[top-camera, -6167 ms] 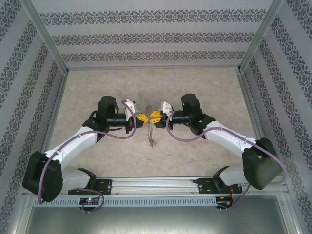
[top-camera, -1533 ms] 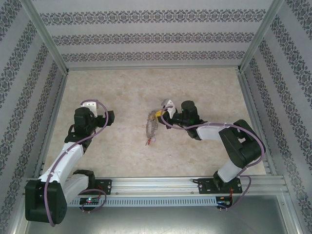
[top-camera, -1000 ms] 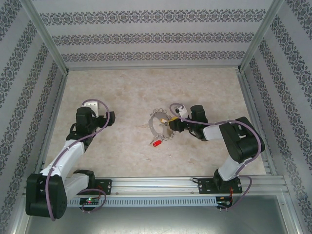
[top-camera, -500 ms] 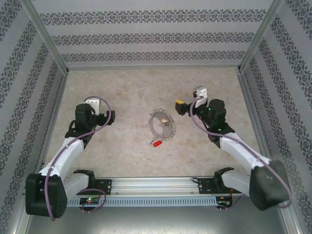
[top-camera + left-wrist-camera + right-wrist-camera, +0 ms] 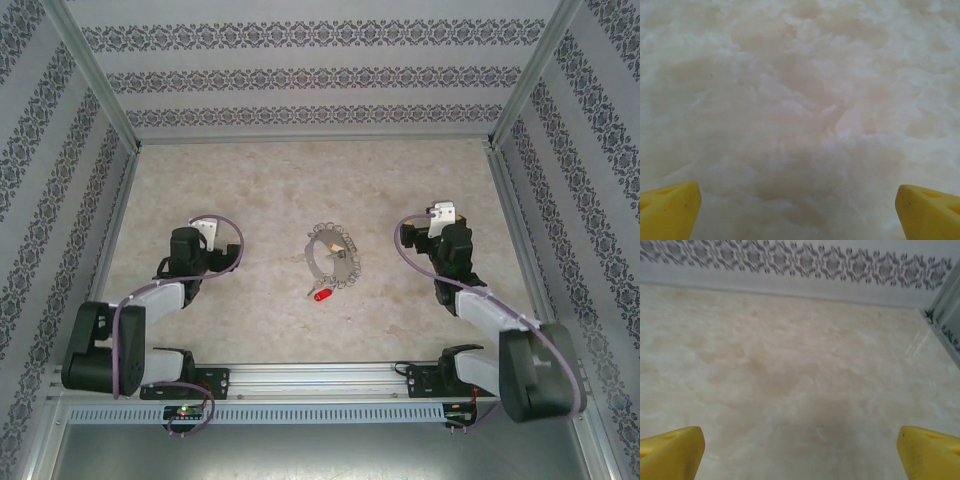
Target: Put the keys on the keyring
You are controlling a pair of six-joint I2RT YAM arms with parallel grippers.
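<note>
The keyring [image 5: 331,259], a silver loop fringed with small links, lies flat on the marble table mid-scene. A red key [image 5: 321,295] rests at its near edge, touching the links. A small orange-yellow key [image 5: 330,246] shows at the ring's far side; whether either key is threaded on the ring cannot be told. My left gripper [image 5: 229,258] is well to the ring's left, and in the left wrist view this gripper [image 5: 799,210] is open over bare table, its yellow fingertips [image 5: 669,209] far apart. My right gripper [image 5: 408,235] is to the ring's right, open and holding nothing [image 5: 800,452].
The table [image 5: 250,190] is walled by patterned panels at the back and both sides. In the right wrist view the back wall [image 5: 800,265] and a metal corner post [image 5: 947,315] stand ahead. The arms' base rail [image 5: 320,380] runs along the near edge.
My right gripper has let go of the keyring and pulled back to the right. The left arm folded back toward its base. The ring and red key stay where they were laid.
</note>
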